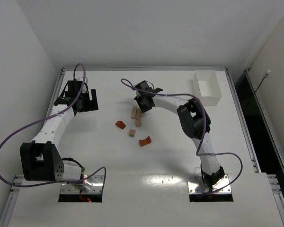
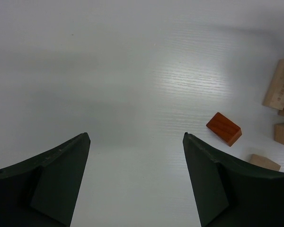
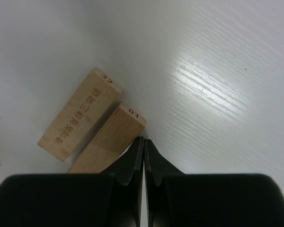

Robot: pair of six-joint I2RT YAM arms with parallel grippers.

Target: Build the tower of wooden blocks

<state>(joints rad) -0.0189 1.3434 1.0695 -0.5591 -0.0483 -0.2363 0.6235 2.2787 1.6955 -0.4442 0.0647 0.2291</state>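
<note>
Several small wood blocks lie loose and flat on the white table; no stacked tower shows. In the top view there are two tan bars (image 1: 134, 112) side by side, a tan piece (image 1: 138, 122), a tan cube (image 1: 132, 133), a reddish-orange block (image 1: 120, 125) and a reddish-orange arch (image 1: 145, 141). My right gripper (image 1: 140, 107) is shut and empty, its tips (image 3: 143, 140) on the table right beside the end of the nearer tan bar (image 3: 109, 141); the other bar (image 3: 80, 113) lies next to it. My left gripper (image 1: 86, 105) is open and empty (image 2: 135, 137), left of the reddish-orange block (image 2: 224, 128).
A white rectangular box (image 1: 207, 87) stands at the back right of the table. Purple cables loop over both arms. Tan pieces (image 2: 279, 84) show at the right edge of the left wrist view. The table's left edge (image 1: 57, 94) is close to my left arm.
</note>
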